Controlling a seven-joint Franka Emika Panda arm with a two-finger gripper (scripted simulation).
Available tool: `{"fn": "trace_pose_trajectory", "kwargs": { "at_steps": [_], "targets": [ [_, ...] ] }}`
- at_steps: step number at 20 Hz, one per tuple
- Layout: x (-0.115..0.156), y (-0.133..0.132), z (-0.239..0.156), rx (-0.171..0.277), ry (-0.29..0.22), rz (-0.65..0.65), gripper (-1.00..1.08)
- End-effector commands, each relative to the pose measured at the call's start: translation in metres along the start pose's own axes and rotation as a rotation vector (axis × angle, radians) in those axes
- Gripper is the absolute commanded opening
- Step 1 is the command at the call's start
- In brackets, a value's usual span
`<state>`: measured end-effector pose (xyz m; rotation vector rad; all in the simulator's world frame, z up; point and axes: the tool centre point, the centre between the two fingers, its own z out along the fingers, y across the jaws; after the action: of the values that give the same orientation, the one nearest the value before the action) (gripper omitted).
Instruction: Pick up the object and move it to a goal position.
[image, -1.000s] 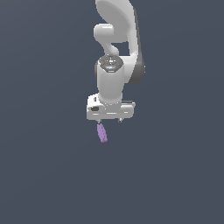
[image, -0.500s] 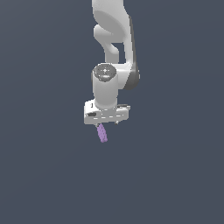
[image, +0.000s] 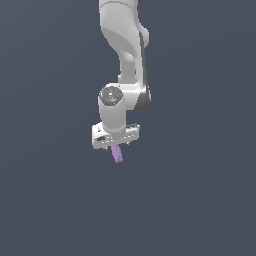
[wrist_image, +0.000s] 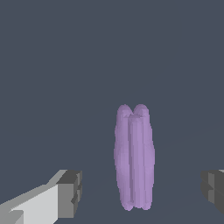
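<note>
Approach before the grasp, fingers spread either side of the object

Nearest the wrist camera we see two dark-padded fingers (wrist_image: 70, 192) set wide apart, gripping nothing, and between them, touching neither, one object (wrist_image: 134, 157): a slim, light-purple, bumpy piece that we judge to be lying on the plain grey worktop (wrist_image: 52, 65). In the exterior view the single white gripper (image: 117, 146) hangs just above the object (image: 118, 154), which pokes out below it. We judge that the pick-up step is in hand and not yet done. The next move calls for lowering until the pads flank the object, closing on its narrow width, then lifting. We see no goal marker in either view.
</note>
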<state>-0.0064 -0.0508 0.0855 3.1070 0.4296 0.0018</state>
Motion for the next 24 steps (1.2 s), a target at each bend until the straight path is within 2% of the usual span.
{"fn": "trace_pose_trajectory", "kwargs": {
  "at_steps": [1,12,24],
  "targets": [
    [-0.002,0.003,0.007,0.003,0.0,-0.02,1.0],
    [-0.004,0.006,0.018,0.005,-0.001,-0.034,1.0],
    [-0.005,0.006,0.062,0.005,0.0,-0.037,1.0]
  ]
}}
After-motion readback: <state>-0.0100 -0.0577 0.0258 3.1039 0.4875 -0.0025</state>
